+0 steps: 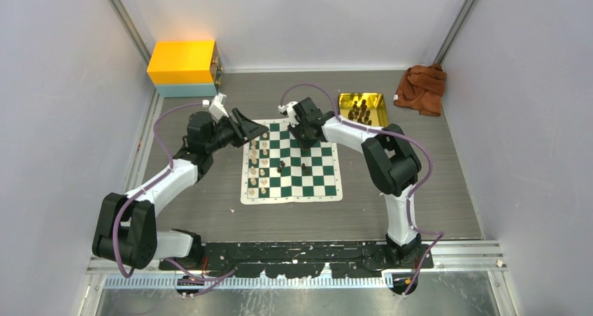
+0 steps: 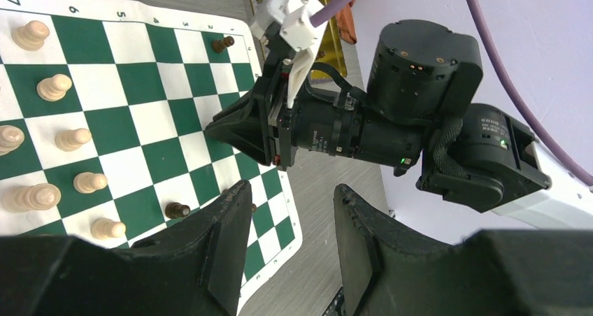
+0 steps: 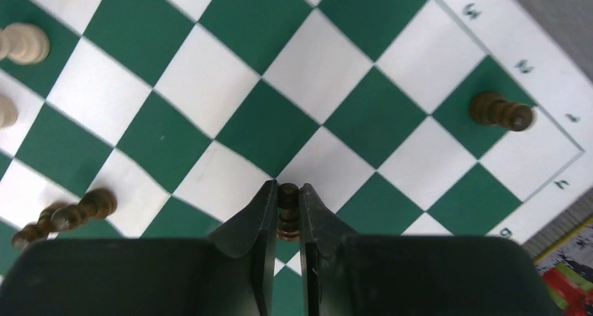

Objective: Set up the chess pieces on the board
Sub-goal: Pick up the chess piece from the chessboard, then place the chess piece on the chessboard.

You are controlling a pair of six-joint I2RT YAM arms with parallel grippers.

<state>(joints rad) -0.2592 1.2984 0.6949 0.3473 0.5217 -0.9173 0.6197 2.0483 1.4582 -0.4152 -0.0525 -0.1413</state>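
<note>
The right gripper (image 3: pixel 287 190) is clamping a small dark brown chess piece (image 3: pixel 287 218), its long axis along the fingers, over the green-and-white checked mat (image 3: pixel 552 113) a few squares in from its far edge. The left gripper (image 2: pixel 292 225) is hovering half-open and empty by the far-left corner.

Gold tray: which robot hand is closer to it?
Right. The right gripper, pinching a dark chess piece, is over the board's far half just left of the gold tray; the left gripper is farther left.

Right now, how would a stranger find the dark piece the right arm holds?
On the green-and-white board, follow the right arm to the far side. The dark piece is pinched between its jaws; all other dark pieces stand free.
</note>
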